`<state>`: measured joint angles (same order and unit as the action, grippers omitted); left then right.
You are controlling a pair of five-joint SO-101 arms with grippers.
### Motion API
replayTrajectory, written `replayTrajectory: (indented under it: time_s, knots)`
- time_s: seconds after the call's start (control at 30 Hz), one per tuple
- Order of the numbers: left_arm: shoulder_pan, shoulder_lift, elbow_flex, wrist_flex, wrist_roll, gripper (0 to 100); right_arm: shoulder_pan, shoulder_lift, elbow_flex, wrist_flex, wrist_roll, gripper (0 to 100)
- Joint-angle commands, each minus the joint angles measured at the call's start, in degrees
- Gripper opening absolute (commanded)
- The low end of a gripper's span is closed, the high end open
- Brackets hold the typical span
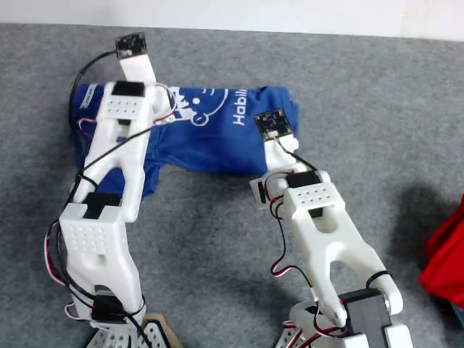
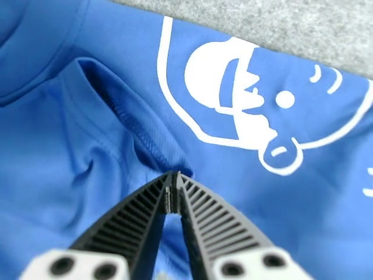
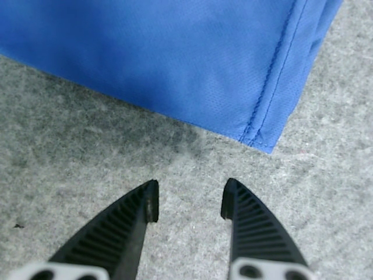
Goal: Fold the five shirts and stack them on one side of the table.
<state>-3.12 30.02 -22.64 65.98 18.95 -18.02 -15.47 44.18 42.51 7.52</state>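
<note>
A blue shirt (image 1: 210, 141) with a white print lies partly folded at the far middle of the grey table (image 1: 362, 109). The left arm (image 1: 119, 145) stands over the shirt's left part. In the left wrist view my left gripper (image 2: 175, 182) is shut, its tips just over a ridge of the blue shirt (image 2: 87, 146) by a stitched seam, beside the white print (image 2: 233, 87). The right arm (image 1: 312, 203) stands at the shirt's near right side. My right gripper (image 3: 189, 201) is open over bare felt, a short way from a hemmed corner of the shirt (image 3: 175, 52), with nothing between its fingers.
A red cloth (image 1: 446, 261) lies at the table's right edge with a bit of teal fabric (image 1: 458, 312) below it. Grey felt stretches open between the arms and to the right of the blue shirt.
</note>
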Motion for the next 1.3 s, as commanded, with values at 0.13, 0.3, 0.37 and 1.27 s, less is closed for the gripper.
replayTrajectory:
  time_s: [0.13,0.3,0.37,1.27]
  knots:
    - [-4.7,-1.7,-13.1,14.5,-1.7,1,-0.5,-12.4,6.5,-1.4,-0.2,18.1]
    - [-9.6,-5.6,-9.1,14.7,-5.2,1,-0.7,-25.1,17.2,-8.1,-0.2,18.1]
    - [-11.0,-7.6,-4.9,14.5,-6.0,1,-1.7,-27.7,18.9,-8.2,-0.2,18.1]
    - [-20.0,-13.3,33.8,-28.0,-4.7,1,-5.1,-19.6,16.8,-8.0,-0.3,18.1]
